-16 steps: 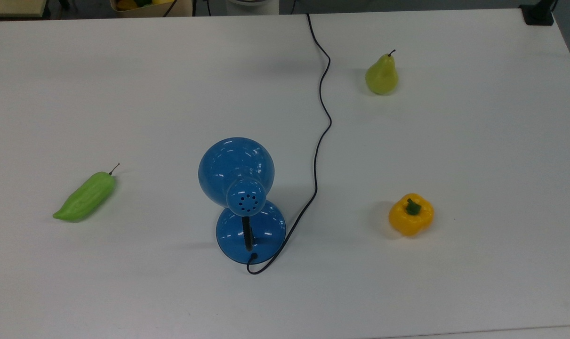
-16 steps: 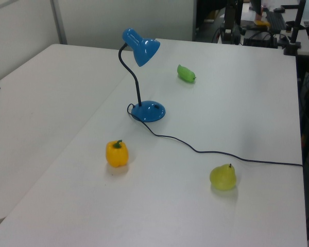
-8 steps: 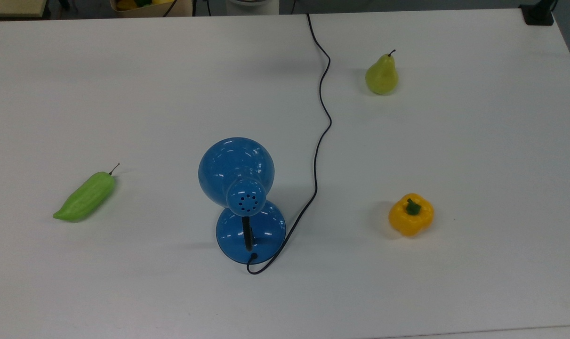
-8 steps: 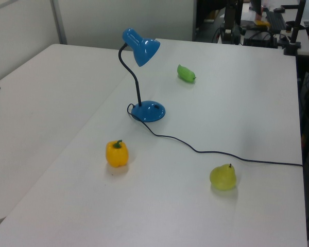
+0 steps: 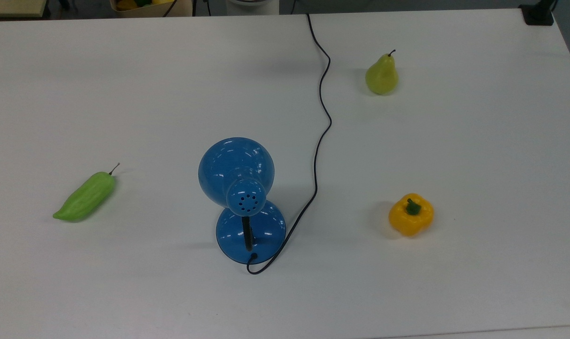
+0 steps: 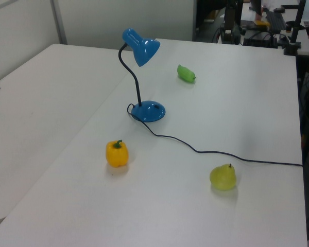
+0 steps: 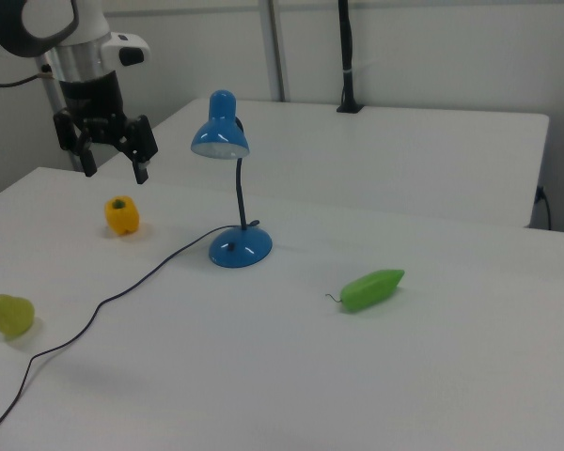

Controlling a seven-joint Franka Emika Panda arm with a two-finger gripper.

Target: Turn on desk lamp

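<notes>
Green pepper (image 7: 371,288): nearer than the lamp in the right view, lying on the white table (image 7: 432,357).
Desk lamp (image 7: 233,178): upright mid-table, base flat, dome shade tipped downward, unlit.
Cord (image 5: 320,117): snakes from the base off the table's edge.
Pear (image 7: 11,314): beside the cord, at the right view's left.
Yellow pepper (image 7: 121,215): beyond the lamp.
Gripper (image 7: 114,167): fingers spread apart, holding nothing, hanging beyond the yellow pepper, well apart from the lamp.

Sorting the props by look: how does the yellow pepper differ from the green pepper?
The yellow pepper is squat and blocky; the green pepper is long and tapered. The yellow pepper stands stem-up; the green pepper lies on its side. Both rest on the white table, apart from the desk lamp.
</notes>
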